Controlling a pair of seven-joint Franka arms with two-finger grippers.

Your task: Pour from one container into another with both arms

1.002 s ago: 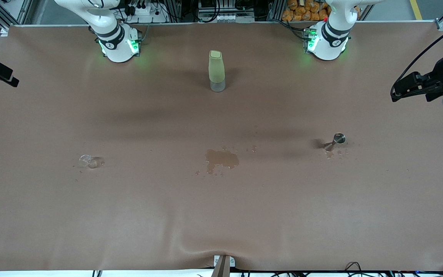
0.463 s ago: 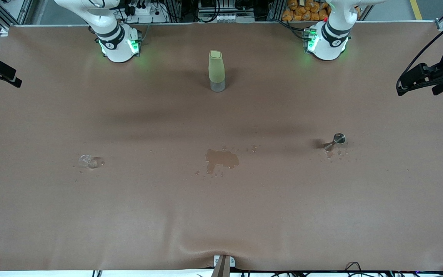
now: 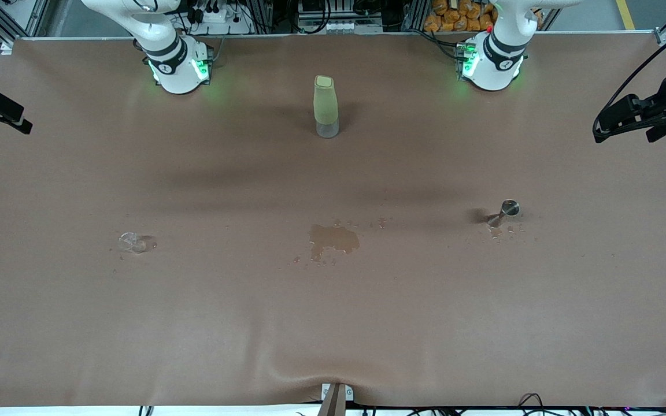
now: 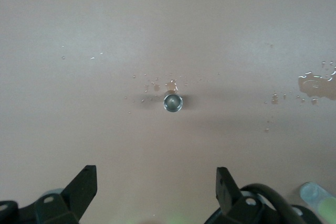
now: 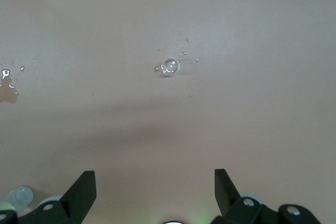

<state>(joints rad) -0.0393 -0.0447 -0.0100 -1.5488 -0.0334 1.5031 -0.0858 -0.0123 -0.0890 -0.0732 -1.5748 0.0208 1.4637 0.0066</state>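
puddle (image 3: 333, 238) on brown table (image 3: 333, 323)

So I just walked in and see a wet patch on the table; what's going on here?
Nothing is being held right now. The left gripper and the right gripper both hang open, high up at opposite ends of the table. The clear glass cup stands toward the right arm's end, the metal jigger toward the left arm's end, each ringed by droplets. A spill lies between them, and a pale-green bottle stands upright nearer the bases.
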